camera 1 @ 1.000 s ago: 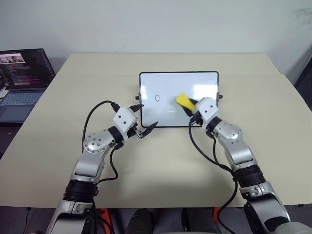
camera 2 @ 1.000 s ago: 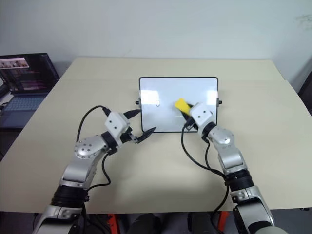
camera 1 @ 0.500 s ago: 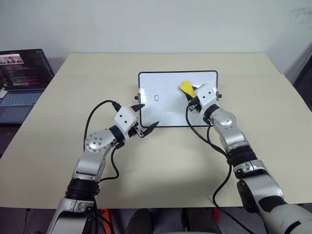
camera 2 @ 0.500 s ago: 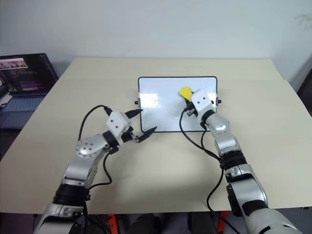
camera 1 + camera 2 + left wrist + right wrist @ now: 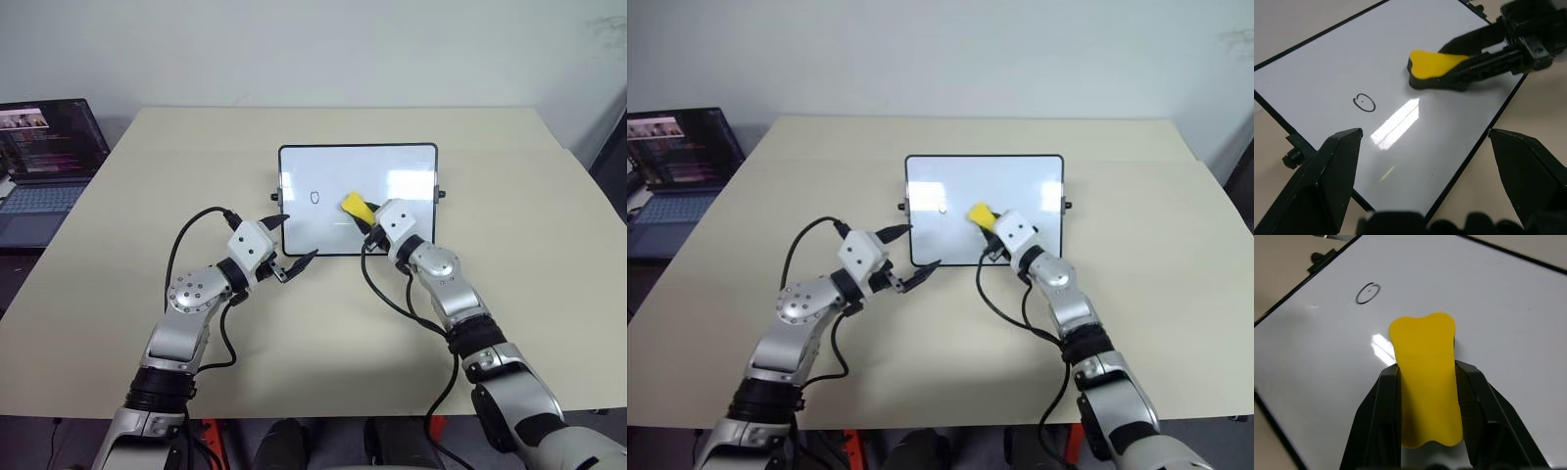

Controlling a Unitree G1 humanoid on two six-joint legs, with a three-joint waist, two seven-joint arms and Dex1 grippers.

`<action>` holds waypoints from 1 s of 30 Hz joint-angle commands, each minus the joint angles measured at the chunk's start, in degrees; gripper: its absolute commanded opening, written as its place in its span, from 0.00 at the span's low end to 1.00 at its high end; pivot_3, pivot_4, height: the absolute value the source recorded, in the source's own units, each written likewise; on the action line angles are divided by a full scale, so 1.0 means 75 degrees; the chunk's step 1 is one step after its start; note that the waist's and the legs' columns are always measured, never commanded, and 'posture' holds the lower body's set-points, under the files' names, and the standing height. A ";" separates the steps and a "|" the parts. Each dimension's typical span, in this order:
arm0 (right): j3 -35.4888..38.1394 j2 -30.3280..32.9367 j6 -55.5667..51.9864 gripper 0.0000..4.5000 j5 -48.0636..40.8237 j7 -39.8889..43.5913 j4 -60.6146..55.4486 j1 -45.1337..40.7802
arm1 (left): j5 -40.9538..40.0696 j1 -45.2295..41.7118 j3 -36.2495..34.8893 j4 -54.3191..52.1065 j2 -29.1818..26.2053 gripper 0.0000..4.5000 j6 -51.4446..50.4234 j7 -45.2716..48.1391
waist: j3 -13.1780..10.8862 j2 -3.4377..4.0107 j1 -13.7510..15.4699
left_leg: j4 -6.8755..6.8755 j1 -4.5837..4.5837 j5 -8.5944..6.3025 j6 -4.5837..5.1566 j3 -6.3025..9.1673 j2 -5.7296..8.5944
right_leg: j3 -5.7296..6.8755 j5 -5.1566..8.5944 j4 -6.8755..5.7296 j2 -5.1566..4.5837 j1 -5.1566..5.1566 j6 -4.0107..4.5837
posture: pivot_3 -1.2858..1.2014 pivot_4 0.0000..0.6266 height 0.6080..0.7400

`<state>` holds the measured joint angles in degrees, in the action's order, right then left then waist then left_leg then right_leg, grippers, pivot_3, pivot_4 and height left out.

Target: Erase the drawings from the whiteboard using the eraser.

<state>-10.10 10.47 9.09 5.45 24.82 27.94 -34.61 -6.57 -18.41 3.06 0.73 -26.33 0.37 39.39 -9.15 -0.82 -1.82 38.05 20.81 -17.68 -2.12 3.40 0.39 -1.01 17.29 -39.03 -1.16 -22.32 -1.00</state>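
Nearest to us, our left hand (image 5: 293,240) hangs just above the tabletop (image 5: 323,333) at the near left corner of the whiteboard (image 5: 392,166), its two black fingers spread wide and holding nothing; one fingertip (image 5: 280,221) lies over the board's left edge, the other (image 5: 306,257) reaches just past the near edge.

A little further on, our right hand (image 5: 364,217) is clenched on the eraser (image 5: 355,207), the fingers pinching the yellow block from both sides. In the left wrist view the eraser's dark underside (image 5: 1437,83) rests flat on the white surface. The eraser sits near the middle of the board, slightly towards its near edge.

To the left of the eraser, apart from it, one small round black drawing (image 5: 314,196) stands on the board. We see no other marks on it.

The whiteboard lies flat in the middle of the tabletop, with a small black knob (image 5: 441,194) at its right side.

Furthest off, at the left, an open laptop (image 5: 44,157) rests beside the tabletop
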 commanded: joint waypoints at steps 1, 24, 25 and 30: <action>-0.0084 0.0079 -0.0262 0.27 -0.0118 0.0283 -0.0878 0.0404 | -0.0057 -0.0086 -0.0129 -0.0247 -0.0075 1.00 0.0026 -0.0017 | 0.0000 0.0000 0.0003 | 0.0000 0.0002 0.0000 0.0000 0.0000 0.0000 | 0.0001 0.0000 0.0001 0.0000 -0.0001 0.0000 | 0.52 0.24 1.00; 0.0608 0.0253 -0.2978 0.27 -0.0671 -0.0191 -0.4515 0.0978 | -0.0084 -0.0071 -0.0127 -0.0195 -0.0109 1.00 -0.0001 0.0003 | -0.0001 0.0000 0.0007 | -0.0002 0.0006 0.0000 0.0000 0.0006 0.0003 | 0.0004 0.0000 0.0006 0.0000 -0.0002 -0.0001 | 0.52 0.24 1.00; 0.0593 0.0232 -0.2956 0.27 -0.0655 -0.0223 -0.4466 0.0952 | -0.0087 -0.0071 -0.0137 -0.0186 -0.0118 1.00 0.0001 0.0008 | -0.0001 0.0000 0.0005 | -0.0002 0.0006 0.0000 0.0000 0.0006 0.0003 | 0.0004 0.0000 0.0006 0.0000 -0.0002 -0.0001 | 0.52 0.24 1.00; 0.0596 0.0181 -0.2836 0.27 -0.0628 -0.0337 -0.4217 0.0807 | -0.0096 0.0138 -0.0270 -0.0328 -0.0220 1.00 -0.0073 -0.0058 | -0.0001 0.0000 -0.0005 | -0.0002 0.0005 0.0000 0.0000 0.0006 0.0003 | 0.0004 0.0001 0.0006 0.0000 -0.0002 -0.0001 | 0.52 0.24 1.00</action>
<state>-5.86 12.10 -13.32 0.97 23.00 -2.93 -27.18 -6.62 -17.98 2.87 0.53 -27.23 -0.01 39.38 -9.15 -0.82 -1.86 38.04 20.84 -17.69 -2.12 3.44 0.41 -0.98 17.29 -38.99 -1.16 -22.33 -1.00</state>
